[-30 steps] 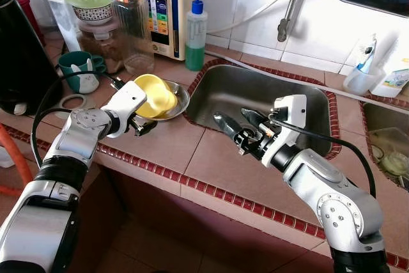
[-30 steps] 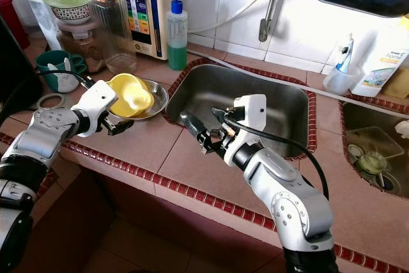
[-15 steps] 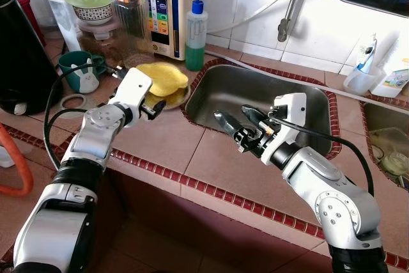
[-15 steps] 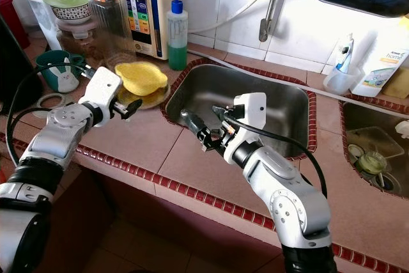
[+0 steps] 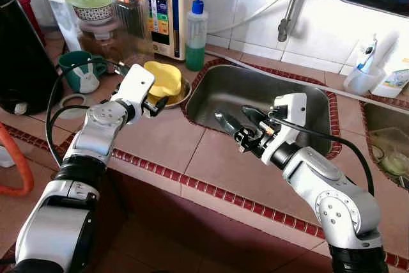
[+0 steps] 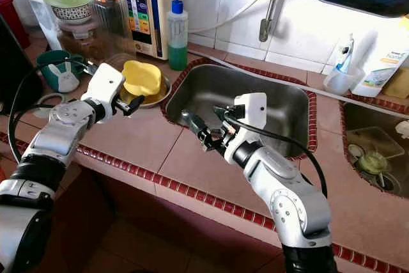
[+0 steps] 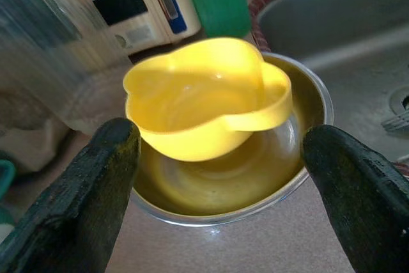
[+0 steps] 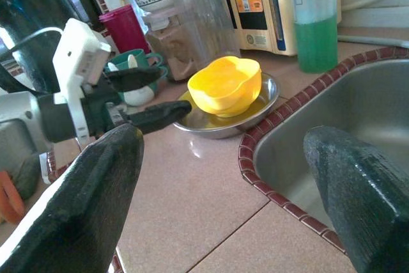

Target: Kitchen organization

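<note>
Yellow plastic bowl (image 7: 203, 97): tilted in steel dish (image 7: 311, 113) beside sink (image 5: 268, 94). Likely light, rigid, slick; take by lobed rim. Left gripper (image 5: 155, 103) spread, empty, just before it; right gripper (image 5: 233, 121) spread, idle.

Head views look down at the counter; both wrist views share the yellow bowl (image 7: 204, 97), the left's closest.
</note>
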Available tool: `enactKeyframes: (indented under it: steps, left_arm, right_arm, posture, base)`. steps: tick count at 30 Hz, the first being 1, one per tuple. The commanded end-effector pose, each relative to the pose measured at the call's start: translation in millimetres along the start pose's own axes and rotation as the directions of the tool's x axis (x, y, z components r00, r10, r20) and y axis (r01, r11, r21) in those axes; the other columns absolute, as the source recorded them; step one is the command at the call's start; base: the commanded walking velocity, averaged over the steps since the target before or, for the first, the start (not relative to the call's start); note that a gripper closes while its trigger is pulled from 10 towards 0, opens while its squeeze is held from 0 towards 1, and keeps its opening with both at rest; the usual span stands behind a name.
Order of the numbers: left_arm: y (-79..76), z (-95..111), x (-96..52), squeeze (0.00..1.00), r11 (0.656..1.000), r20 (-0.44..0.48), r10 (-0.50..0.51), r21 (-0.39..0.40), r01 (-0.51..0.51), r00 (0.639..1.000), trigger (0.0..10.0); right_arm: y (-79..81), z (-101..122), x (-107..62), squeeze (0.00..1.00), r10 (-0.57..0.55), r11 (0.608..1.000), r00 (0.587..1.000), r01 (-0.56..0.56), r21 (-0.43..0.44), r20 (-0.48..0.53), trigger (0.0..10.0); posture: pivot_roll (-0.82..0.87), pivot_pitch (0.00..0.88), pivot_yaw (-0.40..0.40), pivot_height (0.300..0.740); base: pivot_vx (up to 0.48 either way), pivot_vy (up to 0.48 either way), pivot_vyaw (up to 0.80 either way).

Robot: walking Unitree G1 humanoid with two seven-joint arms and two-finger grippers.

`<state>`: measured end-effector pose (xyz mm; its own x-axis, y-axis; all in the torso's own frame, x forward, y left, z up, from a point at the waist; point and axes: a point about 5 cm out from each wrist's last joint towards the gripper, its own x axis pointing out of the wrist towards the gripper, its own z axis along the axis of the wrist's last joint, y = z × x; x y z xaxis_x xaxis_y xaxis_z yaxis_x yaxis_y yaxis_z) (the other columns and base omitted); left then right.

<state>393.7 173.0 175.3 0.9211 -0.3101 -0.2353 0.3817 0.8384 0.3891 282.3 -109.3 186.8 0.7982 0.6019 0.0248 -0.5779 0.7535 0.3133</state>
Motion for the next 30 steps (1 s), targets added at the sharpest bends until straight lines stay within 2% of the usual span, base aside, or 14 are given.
enactKeyframes:
  steps: [1,6,12,15,21,23,30]
  left_arm:
    - [-4.8,2,4.6,0.00,1.000,-0.011,-0.022,0.022,0.022,1.000,10.0]
    - [-10.5,-5,10.0,0.00,0.998,-0.068,-0.063,-0.020,0.061,0.996,10.0]
    - [-10.4,-9,12.9,0.00,0.996,-0.100,-0.047,-0.081,0.039,0.994,10.0]
    - [-15.3,-16,13.8,0.00,0.980,-0.130,-0.064,-0.198,0.037,0.989,10.0]
    - [-20.5,-24,12.4,0.00,0.981,-0.179,-0.125,-0.172,0.094,0.976,10.0]
    - [-23.0,-30,10.2,0.00,0.976,-0.211,-0.184,-0.155,0.153,0.960,10.0]
    - [-21.8,-35,7.0,0.00,0.973,-0.241,-0.224,-0.111,0.202,0.944,10.0]
  right_arm:
    - [-2.0,5,0.2,0.00,-0.011,1.000,1.000,0.011,-0.014,0.019,10.0]
    - [-0.6,5,-0.6,0.00,-0.011,1.000,1.000,0.011,-0.013,0.021,10.0]
    - [-0.1,5,-2.2,0.00,-0.018,1.000,1.000,0.019,-0.011,0.021,10.0]
    - [0.2,5,-5.1,0.00,-0.026,1.000,1.000,0.026,-0.010,0.018,10.0]
    - [-0.7,6,-7.8,0.00,-0.033,0.999,0.999,0.033,-0.012,0.017,10.0]
    - [-1.7,6,-8.9,0.00,-0.037,0.999,0.999,0.037,-0.013,0.016,10.0]
    - [-2.1,6,-7.9,0.00,-0.036,0.999,0.999,0.036,-0.013,0.015,10.0]
  posture:
    - [0.18,0.000,-0.035,0.740]
    - [0.17,0.000,-0.033,0.740]
    - [0.15,0.000,-0.030,0.740]
    - [0.14,0.000,-0.027,0.740]
    - [0.13,0.000,-0.027,0.740]
    - [0.13,0.000,-0.026,0.740]
    - [0.14,0.000,-0.028,0.740]
  base:
    - [0.000,0.000,0.00]
    - [0.000,0.000,0.00]
    - [0.000,0.000,0.00]
    - [0.000,0.000,0.00]
    - [0.000,0.000,0.00]
    - [0.000,0.000,0.00]
    - [0.000,0.000,0.00]
